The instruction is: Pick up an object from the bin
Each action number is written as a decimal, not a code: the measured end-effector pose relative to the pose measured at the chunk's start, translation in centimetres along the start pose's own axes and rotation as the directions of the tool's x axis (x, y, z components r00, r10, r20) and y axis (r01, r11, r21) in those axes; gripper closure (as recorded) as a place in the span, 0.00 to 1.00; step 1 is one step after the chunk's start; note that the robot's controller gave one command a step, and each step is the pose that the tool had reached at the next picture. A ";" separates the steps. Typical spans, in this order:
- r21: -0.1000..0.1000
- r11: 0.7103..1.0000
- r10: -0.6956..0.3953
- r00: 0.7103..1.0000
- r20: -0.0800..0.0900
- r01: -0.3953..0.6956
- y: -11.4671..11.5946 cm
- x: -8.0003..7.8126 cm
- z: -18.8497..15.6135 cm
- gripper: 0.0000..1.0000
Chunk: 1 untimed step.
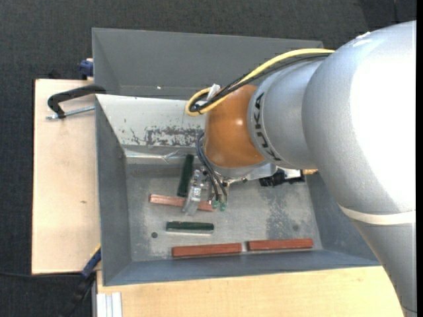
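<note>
Hanging low over the middle of the grey bin (109,177), my gripper (197,200) is over the right part of a thin copper-pink bar (165,201). The bar lies flat on the floor, running left to right. Grip state: cannot tell whether released or clenched.

A dark green strip (187,172) runs up-frame just above the gripper's left side, its top near my orange wrist cover (228,134). A dark green bar (190,227) lies flat just below the gripper.

Along the lower wall, the left red-brown bar (206,249) and the right red-brown bar (279,245) lie end to end, almost touching. A small dark speck (154,236) lies at lower left.
</note>
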<state>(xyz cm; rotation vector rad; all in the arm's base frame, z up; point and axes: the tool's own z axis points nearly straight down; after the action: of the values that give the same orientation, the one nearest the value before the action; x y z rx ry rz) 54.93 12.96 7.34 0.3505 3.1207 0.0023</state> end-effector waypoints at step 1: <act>0.000 1.000 0.000 1.000 0.000 0.000 0.0 0.0 0.0 1.00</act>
<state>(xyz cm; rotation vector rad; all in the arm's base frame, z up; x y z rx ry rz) 54.93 12.95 7.34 0.3505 3.1208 0.0021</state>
